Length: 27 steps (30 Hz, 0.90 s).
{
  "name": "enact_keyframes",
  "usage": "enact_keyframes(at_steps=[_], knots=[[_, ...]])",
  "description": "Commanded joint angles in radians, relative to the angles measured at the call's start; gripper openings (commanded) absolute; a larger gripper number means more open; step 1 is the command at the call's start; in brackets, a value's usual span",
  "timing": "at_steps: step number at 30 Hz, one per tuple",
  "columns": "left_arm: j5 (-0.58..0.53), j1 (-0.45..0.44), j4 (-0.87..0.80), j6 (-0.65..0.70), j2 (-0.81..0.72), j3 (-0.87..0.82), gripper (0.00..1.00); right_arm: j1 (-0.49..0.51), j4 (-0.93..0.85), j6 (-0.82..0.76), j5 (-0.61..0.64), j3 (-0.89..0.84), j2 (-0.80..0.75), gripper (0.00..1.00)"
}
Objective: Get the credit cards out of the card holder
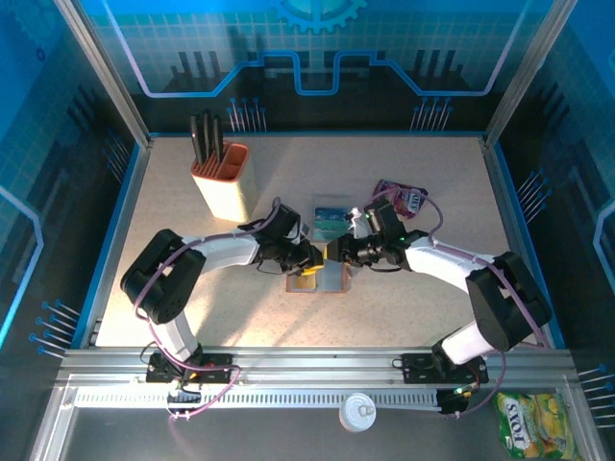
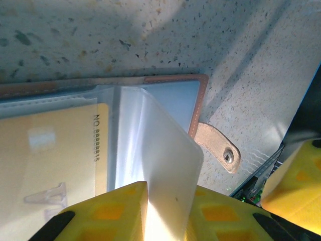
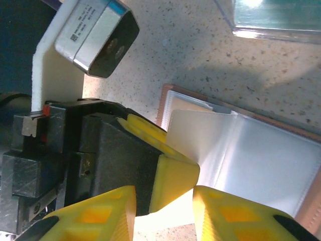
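The yellow card [image 2: 50, 160] sits tucked in a pocket of the card holder [image 1: 334, 280], which lies open and flat at the middle of the worktop [image 1: 307, 173], long axis running 9 to 3 o'clock in the top view. The card is in the 9 o'clock half. The snap tab [image 2: 220, 149] pokes out at the 3 o'clock end in the left wrist view.

The left fingers [image 2: 115, 211] are pinched narrow on a clear sleeve [image 2: 165, 150], lifting it upright off the spine. The card lies at 9 o'clock of that sleeve, so the left arm is nearer.

The right fingers [image 3: 235, 216] stand partly apart short of the sleeve's free edge.

Teal cards [image 1: 332, 229] lie at 12 o'clock of the holder, by a clear case [image 1: 332, 205].
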Motion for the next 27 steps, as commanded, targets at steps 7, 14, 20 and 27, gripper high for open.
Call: enact_keyframes(at_steps=[7,14,20,27], knots=[[0.045,-0.041,0.006,-0.037,0.086,0.082,0.24,-0.040,-0.057,-0.027,0.015,-0.039,-0.074,0.37],[0.067,-0.046,0.019,-0.046,0.124,0.127,0.28,-0.049,-0.095,-0.040,0.029,-0.046,-0.110,0.37],[0.086,-0.047,0.034,-0.054,0.142,0.151,0.33,-0.056,-0.130,-0.051,0.043,-0.040,-0.140,0.38],[0.100,-0.046,0.022,-0.042,0.145,0.187,0.36,-0.056,-0.138,-0.035,0.048,-0.038,-0.156,0.38]])
